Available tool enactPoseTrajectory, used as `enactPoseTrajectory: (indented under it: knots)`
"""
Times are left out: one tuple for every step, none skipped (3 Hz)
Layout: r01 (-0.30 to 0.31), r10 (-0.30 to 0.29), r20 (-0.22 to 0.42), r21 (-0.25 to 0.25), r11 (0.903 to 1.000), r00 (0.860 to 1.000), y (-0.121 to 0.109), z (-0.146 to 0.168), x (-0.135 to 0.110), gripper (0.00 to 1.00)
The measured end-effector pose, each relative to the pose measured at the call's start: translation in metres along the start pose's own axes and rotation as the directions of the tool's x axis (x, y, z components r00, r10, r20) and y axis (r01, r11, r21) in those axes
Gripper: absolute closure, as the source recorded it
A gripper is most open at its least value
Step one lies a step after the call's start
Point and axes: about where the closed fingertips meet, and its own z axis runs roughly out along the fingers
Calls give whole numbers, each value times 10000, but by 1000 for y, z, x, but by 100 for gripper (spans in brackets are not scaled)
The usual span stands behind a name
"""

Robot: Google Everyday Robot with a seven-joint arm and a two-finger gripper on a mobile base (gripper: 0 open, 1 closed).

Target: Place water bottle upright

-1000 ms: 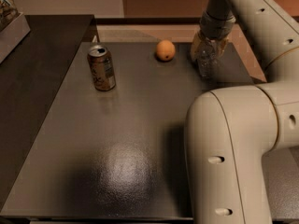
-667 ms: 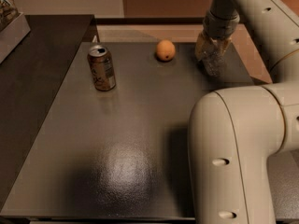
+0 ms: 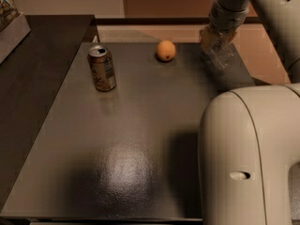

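Observation:
The water bottle [image 3: 220, 54] is a clear ribbed plastic bottle, tilted, held on the table at the back right. My gripper [image 3: 213, 37] is shut on the water bottle's upper part, reaching down from the arm at the top right. The bottle's cap is hidden behind the gripper. The bottle's lower end rests on the dark table [image 3: 131, 139].
A brown-and-silver soda can [image 3: 101, 68] stands upright at the back left of the table. An orange [image 3: 166, 50] lies at the back middle. My arm's large white body [image 3: 253, 153] fills the right foreground. A darker counter [image 3: 33, 69] adjoins the table on the left.
My gripper has closed on the water bottle; the can and the orange have not moved.

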Motion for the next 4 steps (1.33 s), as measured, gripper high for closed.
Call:
enactPoseTrajectory:
  knots:
    - [1317,-1300,909,-139,9912,9873,6,-23,-6,100]
    - [2998,-2912,2205,-57,9540,9309,15,-46,-15,100]
    - [4450,-4257,3610,324,8949,8298,29,-65,-25,100]
    - [5349,-4956,4958,720,8418,7132,45,-80,-30,100]
